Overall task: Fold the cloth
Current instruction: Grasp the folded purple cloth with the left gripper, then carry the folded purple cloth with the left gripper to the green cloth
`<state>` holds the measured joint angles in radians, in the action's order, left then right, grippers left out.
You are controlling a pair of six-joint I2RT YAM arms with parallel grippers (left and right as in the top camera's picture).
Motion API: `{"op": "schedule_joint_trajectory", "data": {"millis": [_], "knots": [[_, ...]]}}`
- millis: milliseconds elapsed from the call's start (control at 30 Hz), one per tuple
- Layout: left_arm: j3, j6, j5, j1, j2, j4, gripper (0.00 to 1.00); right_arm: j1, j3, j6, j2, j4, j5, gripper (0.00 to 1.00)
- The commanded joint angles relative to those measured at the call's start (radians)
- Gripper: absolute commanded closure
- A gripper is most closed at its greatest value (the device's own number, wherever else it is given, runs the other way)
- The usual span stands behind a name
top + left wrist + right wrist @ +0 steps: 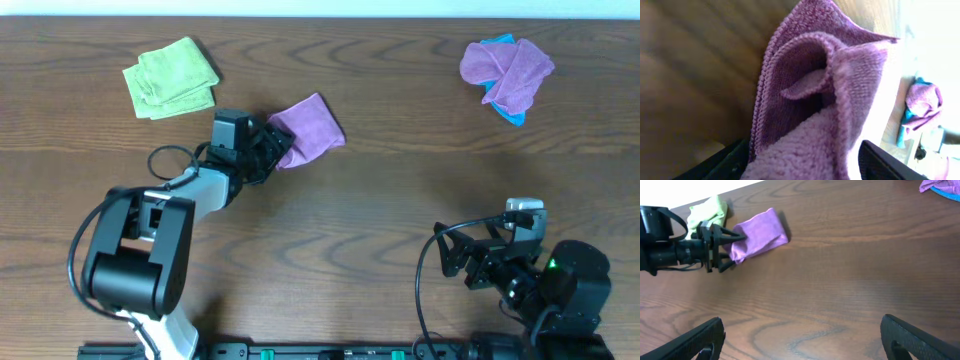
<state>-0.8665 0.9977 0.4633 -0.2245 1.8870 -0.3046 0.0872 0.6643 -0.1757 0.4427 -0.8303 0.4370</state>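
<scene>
Purple cloth (312, 127) edge between fingers of closing left hand (279, 150); right hand (802, 322) apart, well clear; open wood (400, 200) between

I see purple cloth (312, 128): plain, no print, paler lilac on fuzzy side. Green cloth (170, 78): lime, plain. Second purple cloth (510, 68) over blue cloth (512, 115). Table (400, 190): dark brown, wavy wood grain. Left gripper (285, 152) black. Right gripper (802, 345) black, green light (549, 265) behind.
</scene>
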Motion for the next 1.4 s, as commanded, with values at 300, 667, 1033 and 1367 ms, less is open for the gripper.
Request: {"op": "schedule_joint_trajectory", "data": {"millis": [300,667,1033,1367], "knots": [[0.018,-0.033,-0.018,-0.019,0.112,-0.099,0.73,0.007,-0.006,-0.011,-0.004,-0.001,0.001,0.01],[-0.009,-0.060,0.033,-0.010,0.125,-0.242,0.94,0.007,-0.006,-0.011,-0.004,-0.001,0.001,0.01],[-0.308,-0.082,0.158,0.029,0.125,-0.098,0.94,0.007,-0.006,-0.011,-0.004,-0.001,0.001,0.01],[-0.472,-0.175,0.143,0.036,0.125,0.099,0.94,0.007,-0.006,-0.010,-0.004,-0.001,0.001,0.01]]}}
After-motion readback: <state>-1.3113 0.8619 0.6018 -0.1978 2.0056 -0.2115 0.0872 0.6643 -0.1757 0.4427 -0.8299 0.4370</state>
